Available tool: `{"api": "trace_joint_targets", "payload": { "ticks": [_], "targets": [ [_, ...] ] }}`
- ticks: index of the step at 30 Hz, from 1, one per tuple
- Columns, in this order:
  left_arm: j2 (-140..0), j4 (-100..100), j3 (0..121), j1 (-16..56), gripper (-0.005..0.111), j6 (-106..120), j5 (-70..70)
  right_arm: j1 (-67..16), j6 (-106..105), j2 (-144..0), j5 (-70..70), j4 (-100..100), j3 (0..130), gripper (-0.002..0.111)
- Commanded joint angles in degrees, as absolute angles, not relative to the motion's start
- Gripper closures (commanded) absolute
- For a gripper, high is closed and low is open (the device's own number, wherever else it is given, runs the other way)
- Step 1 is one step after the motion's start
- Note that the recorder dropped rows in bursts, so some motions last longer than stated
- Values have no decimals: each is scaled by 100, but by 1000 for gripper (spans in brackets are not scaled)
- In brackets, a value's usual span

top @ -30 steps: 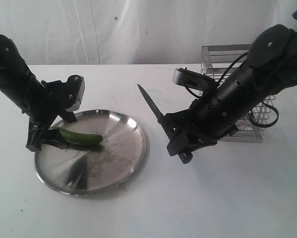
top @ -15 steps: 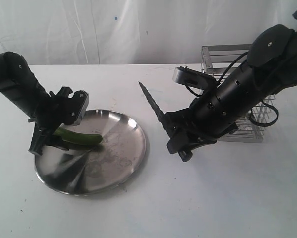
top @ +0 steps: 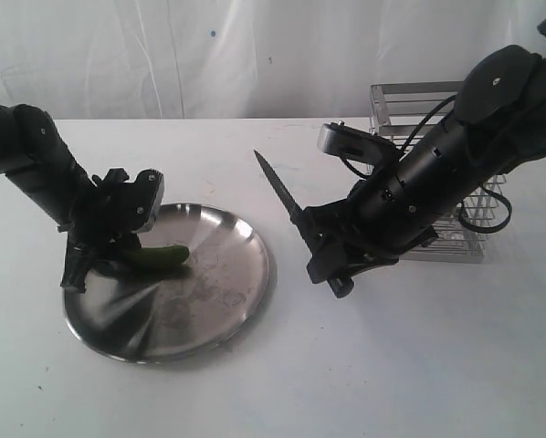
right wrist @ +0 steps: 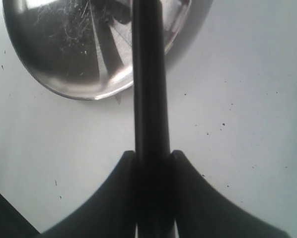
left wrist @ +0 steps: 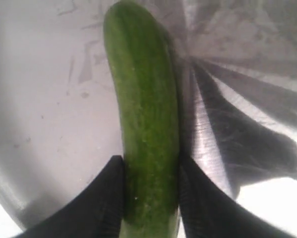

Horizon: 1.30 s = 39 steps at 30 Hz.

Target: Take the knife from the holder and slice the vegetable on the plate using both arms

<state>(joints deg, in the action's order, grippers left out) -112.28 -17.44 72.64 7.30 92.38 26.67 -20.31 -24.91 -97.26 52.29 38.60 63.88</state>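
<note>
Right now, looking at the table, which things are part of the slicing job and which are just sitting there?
In the job:
- knife, clamped in the right gripper
- vegetable, pinched by the left gripper
- plate, under the vegetable
- holder, no knife visible in it

Just there:
- white table
- white backdrop sheet

No readable text, labels, brands, numbers or signs in any view.

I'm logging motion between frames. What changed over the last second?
The left gripper, shut on the slender dark-green vegetable, tilted lower over the round steel plate, its arm shifting slightly right. The right gripper, black knife and wire holder stayed put.
</note>
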Motion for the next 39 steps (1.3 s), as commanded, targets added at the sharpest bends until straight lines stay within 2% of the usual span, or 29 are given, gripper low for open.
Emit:
{"api": "trace_joint_targets", "payload": {
  "ticks": [1,5,24,27,32,36,39],
  "targets": [
    [-10900,-2048,7278,699,107,8175,3369,-1991,-2554,-9654,5216,3901,6391,108],
    [-10868,-2843,7278,699,107,8083,3870,-1991,-2528,-9654,5059,3901,6391,108],
    [-11143,-2591,7278,711,106,7971,3854,-1991,-2469,-9654,5133,3901,6391,108],
    [-11143,-2348,7278,711,99,7737,3727,-1991,-2469,-9654,5147,3916,6391,108],
    [-11143,-2368,7278,711,66,7469,3692,-1991,-2469,-9654,5147,3916,6391,108],
    [-11132,-2379,7278,711,54,7451,3701,-1991,-2469,-9654,5125,3916,6391,108],
    [-11091,-2396,7278,711,52,7399,3701,-1991,-2341,-9654,5125,3916,6391,108]
  ]
}}
